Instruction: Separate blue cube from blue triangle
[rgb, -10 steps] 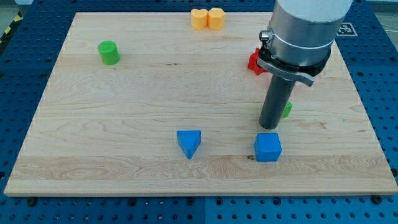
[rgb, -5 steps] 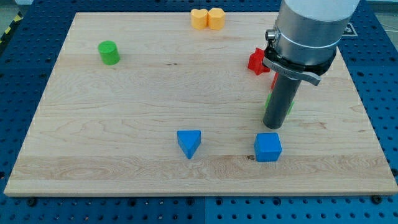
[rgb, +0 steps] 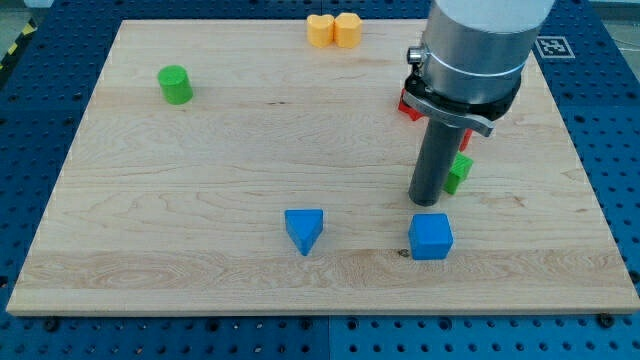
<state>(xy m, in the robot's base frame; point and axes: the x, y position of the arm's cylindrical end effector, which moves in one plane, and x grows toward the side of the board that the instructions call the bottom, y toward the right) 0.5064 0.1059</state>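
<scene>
Tip (rgb: 429, 203) just above blue cube (rgb: 431, 237), touching nothing | 2 blue, 2 yellow, 2 green, 2 red

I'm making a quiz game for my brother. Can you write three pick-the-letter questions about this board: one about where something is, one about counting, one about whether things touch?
1. Where is the green cylinder?
A. the view's top left
B. the view's bottom right
C. dead centre

2. How many blue blocks are there?
A. one
B. two
C. four

3. How do the two yellow blocks sit?
A. far apart
B. stacked
C. side by side, touching

Answers:
1 A: it sits near the board's top-left corner.
2 B: just the blue triangle and the blue cube, which has my tip right above it in the view.
3 C: no gap shows between them.
</scene>
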